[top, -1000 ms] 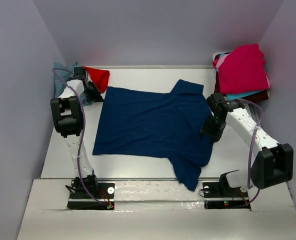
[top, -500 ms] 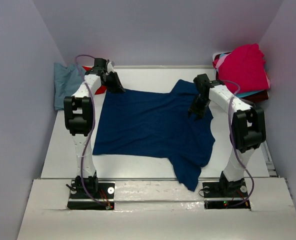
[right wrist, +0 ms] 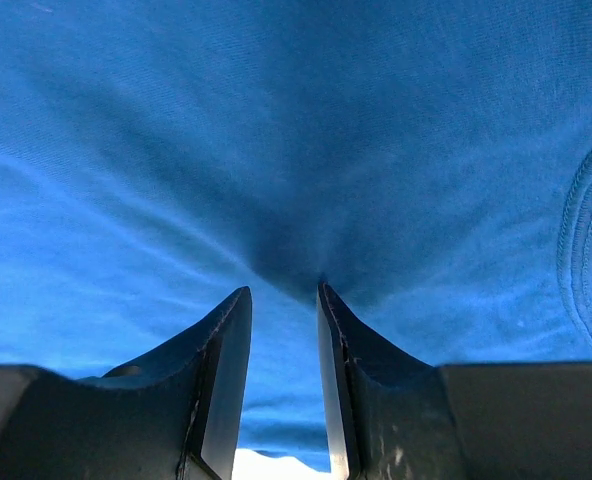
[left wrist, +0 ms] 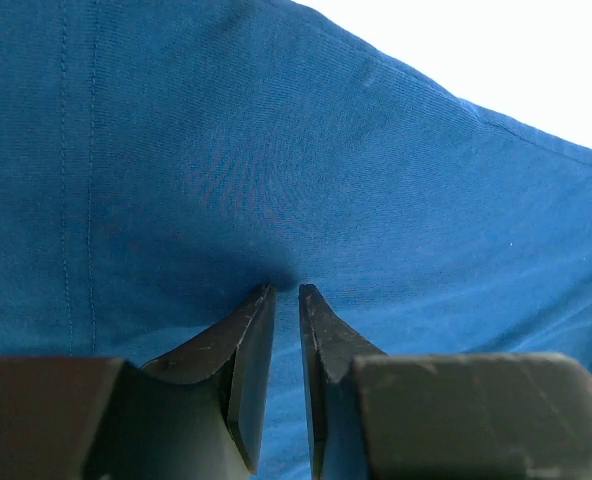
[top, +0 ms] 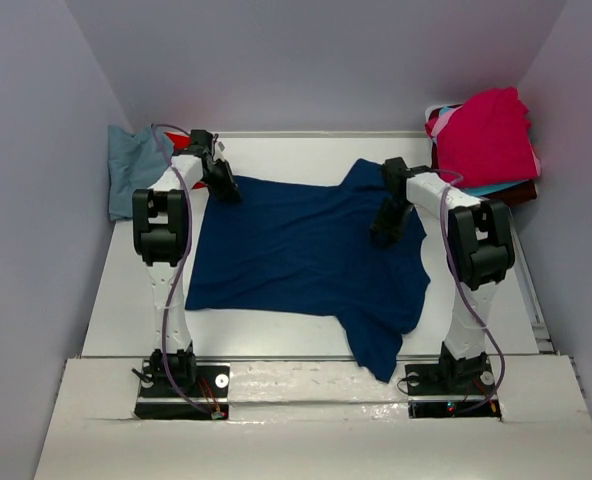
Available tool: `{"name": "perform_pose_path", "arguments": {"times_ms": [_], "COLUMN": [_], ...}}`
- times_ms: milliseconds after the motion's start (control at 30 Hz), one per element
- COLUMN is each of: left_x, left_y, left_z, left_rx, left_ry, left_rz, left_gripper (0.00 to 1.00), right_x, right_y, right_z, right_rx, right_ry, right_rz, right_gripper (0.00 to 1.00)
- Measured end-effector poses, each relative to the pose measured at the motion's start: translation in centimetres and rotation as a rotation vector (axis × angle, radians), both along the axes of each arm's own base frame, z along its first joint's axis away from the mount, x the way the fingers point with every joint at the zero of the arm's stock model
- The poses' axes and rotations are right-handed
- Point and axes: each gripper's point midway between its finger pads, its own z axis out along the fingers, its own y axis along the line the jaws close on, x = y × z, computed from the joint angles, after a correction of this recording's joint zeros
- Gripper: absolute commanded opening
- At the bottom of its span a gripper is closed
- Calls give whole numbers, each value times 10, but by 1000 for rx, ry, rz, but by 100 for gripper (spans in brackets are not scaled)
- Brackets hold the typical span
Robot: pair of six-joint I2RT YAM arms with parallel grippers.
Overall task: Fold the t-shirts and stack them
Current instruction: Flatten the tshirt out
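A navy t-shirt (top: 296, 250) lies spread flat on the white table (top: 126, 300), no print showing. My left gripper (top: 224, 187) is at its far left corner. In the left wrist view the jaws (left wrist: 286, 288) are nearly closed, tips slightly apart over smooth navy cloth (left wrist: 276, 150). My right gripper (top: 384, 232) is on the shirt's right side below the far sleeve. In the right wrist view its jaws (right wrist: 283, 288) stand a little apart, tips pressed into the navy cloth (right wrist: 276, 120).
A stack with a magenta shirt (top: 486, 135) on top and turquoise (top: 476, 190) and maroon (top: 521, 192) edges below sits at the far right. A blue-grey shirt (top: 131, 170) lies at the far left, a red sliver (top: 179, 135) beside it. Grey walls surround the table.
Both arms swung in from the sides onto the navy shirt's far part. In the last half second each gripper settled lower onto the cloth.
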Motion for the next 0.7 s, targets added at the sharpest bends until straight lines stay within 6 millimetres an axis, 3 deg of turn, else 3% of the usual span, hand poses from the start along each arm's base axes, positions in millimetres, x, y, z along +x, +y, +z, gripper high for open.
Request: {"name": "perform_pose_path", "arguments": {"times_ms": [167,700], "left_x": [0,-30], "left_y": [5,42], "left_z": [-1,-3], "left_rx": [15,15], "left_ry": [5,31], "left_rz": [25,150], "left_gripper": [31,31], "right_x": [-20,-72], "right_y": [-3,-16], "right_z": [-13,-15], "right_rx": [-1,-13], "right_ry": [55,103], "right_rz": [2,20], "right_gripper": [39,39]}}
